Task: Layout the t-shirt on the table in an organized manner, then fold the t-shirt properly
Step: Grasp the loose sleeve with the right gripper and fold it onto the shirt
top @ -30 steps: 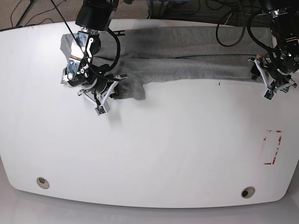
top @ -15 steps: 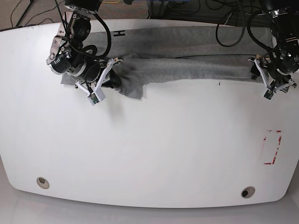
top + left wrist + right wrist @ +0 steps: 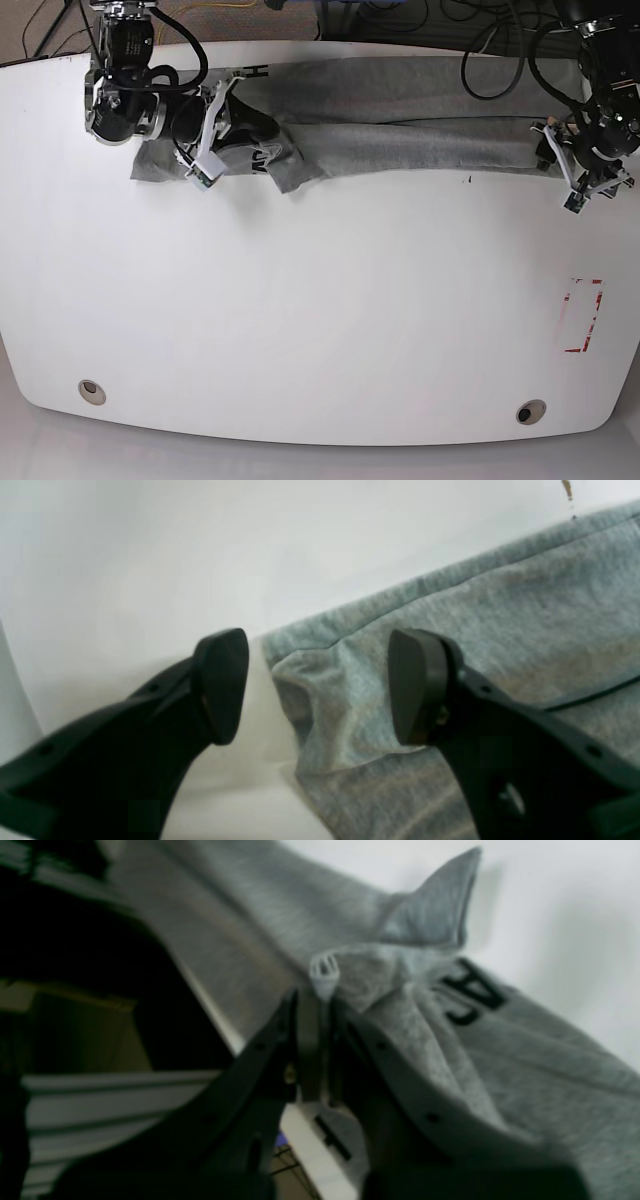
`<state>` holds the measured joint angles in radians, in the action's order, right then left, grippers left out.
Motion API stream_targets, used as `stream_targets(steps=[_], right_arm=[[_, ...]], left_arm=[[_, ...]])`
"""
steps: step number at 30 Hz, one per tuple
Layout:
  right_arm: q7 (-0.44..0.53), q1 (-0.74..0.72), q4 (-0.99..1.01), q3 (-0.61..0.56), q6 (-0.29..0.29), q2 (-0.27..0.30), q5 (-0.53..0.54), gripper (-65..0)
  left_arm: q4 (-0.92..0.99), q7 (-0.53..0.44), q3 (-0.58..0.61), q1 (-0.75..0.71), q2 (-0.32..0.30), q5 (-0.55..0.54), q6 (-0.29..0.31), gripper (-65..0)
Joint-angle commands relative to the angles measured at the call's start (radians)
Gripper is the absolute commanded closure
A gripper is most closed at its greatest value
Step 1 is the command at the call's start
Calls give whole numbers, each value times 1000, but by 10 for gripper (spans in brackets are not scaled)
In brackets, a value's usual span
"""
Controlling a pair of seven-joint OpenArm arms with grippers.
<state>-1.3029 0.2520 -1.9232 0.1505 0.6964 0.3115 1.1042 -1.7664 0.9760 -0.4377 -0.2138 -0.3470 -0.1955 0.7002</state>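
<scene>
The white table (image 3: pixel 320 320) carries the grey t-shirt (image 3: pixel 400 130), bunched in a long band along its far edge. Laying out is in hand. The right gripper (image 3: pixel 315 1040) pinches a fold of the t-shirt beside the lettering; the left gripper (image 3: pixel 317 685), jaws wide, straddles a hem corner. Next, the right gripper probably must let go and take hold afresh to spread the cloth, while the left stays open.

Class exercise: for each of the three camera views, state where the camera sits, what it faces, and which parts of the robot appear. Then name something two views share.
Base: overhead, facing down on the table; both arms show.
Left wrist: on the left arm, facing its open left end effector over the t-shirt edge.
Right wrist: on the right arm, facing its right end effector shut on a t-shirt fold.
Shared: the grey t-shirt appears in all three views.
</scene>
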Motion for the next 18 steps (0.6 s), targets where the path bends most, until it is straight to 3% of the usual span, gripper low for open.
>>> stream_targets(steps=[1, 6, 10, 13, 18], right_arm=[[21, 5, -19, -13, 2, 39, 52, 0], [18, 13, -19, -64, 2, 82, 63, 0], [18, 14, -17, -125, 2, 116, 61, -49], [18, 14, -19, -160, 2, 137, 61, -160], [19, 36, -19, -162, 2, 154, 61, -407]], left_arm=[[-14, -13, -6, 7, -17, -5, -2, -399], [-14, -13, -6, 7, -17, -5, -2, -399], [-14, -13, -6, 7, -17, -5, -2, -399], [-14, -13, -6, 6, -17, -5, -2, -399], [-14, -13, -6, 4, -17, -5, -2, -399]])
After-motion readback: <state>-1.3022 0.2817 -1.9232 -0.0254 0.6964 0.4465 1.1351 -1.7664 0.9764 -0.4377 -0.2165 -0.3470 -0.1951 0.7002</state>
